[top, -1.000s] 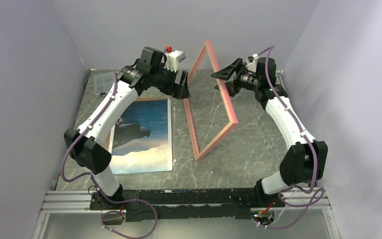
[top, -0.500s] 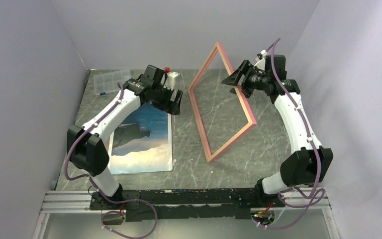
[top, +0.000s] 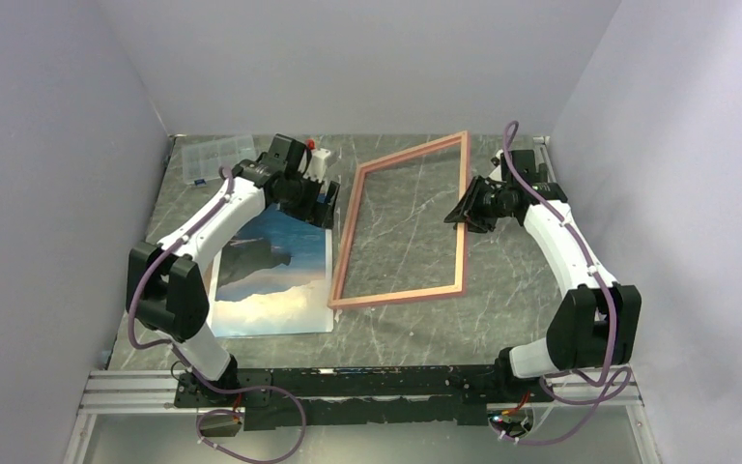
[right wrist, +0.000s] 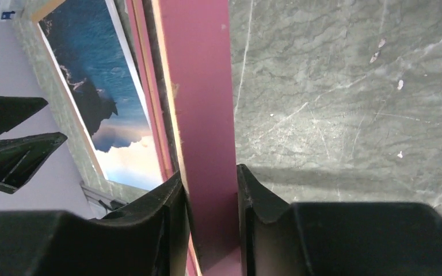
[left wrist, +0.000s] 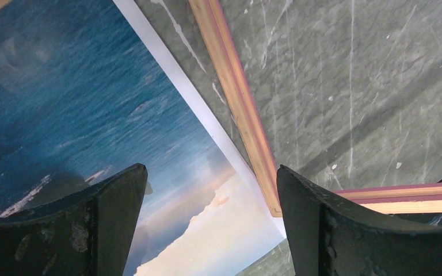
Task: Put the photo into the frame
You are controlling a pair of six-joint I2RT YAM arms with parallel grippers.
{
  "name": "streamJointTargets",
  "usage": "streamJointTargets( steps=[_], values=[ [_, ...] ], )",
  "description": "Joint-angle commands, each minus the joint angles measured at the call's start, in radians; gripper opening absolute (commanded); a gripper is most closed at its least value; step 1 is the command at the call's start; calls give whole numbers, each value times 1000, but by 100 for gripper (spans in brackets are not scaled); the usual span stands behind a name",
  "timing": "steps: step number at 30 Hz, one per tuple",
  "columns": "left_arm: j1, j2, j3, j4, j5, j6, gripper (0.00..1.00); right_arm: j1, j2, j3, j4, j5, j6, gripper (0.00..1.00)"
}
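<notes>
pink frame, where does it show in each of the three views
top external: frame mid-picture, right of the photo.
left wrist: frame rail runs diagonally down from top centre, corner at lower right.
right wrist: frame rail fills the centre, vertical.
shared landmark: the photo, left of the frame in all three.

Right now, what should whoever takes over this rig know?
Left gripper: open, empty, above the far right corner of the photo.
Right gripper: shut on the right rail of the frame.
The photo lies flat, picture side up, on the table, with the frame just to its right, bare wood side up.
Done: nothing inserted; the frame is empty.
Left: get the photo into the frame.
</notes>
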Motion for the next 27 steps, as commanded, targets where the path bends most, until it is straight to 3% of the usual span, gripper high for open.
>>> streamJointTargets(
  steps=[1, 9, 14, 27],
  values=[
    [14, -66, -39, 35, -14, 39, 88, 3, -40, -1, 50, 64, -52, 31],
    [19, -54, -136, 88, -50, 120, 89, 6, 50, 25, -68, 247, -206, 34],
    [18, 17, -180, 153, -56, 153, 82, 16, 131, 30, -109, 323, -207, 50],
    [-6, 129, -273, 324, -115, 223, 72, 18, 201, -35, -75, 479, -88, 45]
  ],
)
